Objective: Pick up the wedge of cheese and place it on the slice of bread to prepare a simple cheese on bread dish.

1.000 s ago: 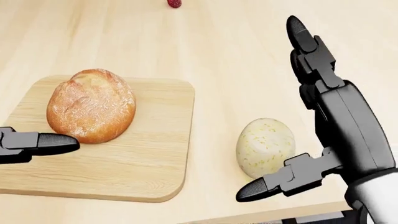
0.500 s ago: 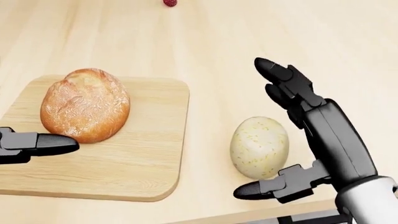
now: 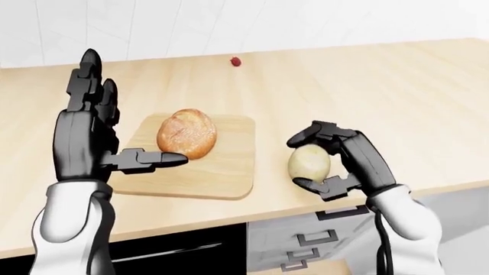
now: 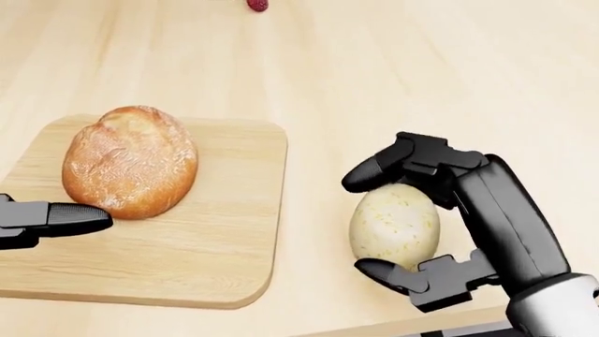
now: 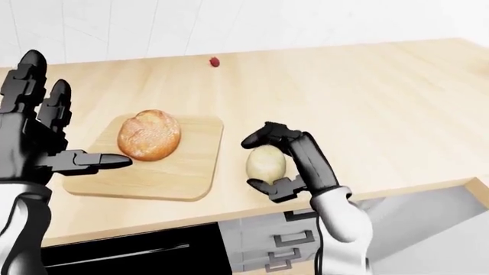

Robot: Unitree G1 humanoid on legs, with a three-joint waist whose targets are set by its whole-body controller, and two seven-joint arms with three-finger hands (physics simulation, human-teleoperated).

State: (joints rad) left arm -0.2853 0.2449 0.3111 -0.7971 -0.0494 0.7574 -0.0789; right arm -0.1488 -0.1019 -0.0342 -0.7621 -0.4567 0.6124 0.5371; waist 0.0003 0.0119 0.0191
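light: bright, even, diffuse | shadows: faint, soft, just under the bread [image 4: 129, 161] and beneath the right robot hand [image 4: 404, 223] on the bench [image 4: 402, 77] | glare: none | focus: sharp all over, clean render | edges: no visible distortion

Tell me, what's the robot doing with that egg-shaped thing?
The robot's right hand is curled around the pale, rounded cheese on the wooden counter, fingers over its top and thumb under its near end. The cheese looks not yet lifted. The bread sits on a cutting board to the left in the head view. The left hand hangs open above the board's left side, thumb pointing at the bread. A small red thing lies far up the counter.
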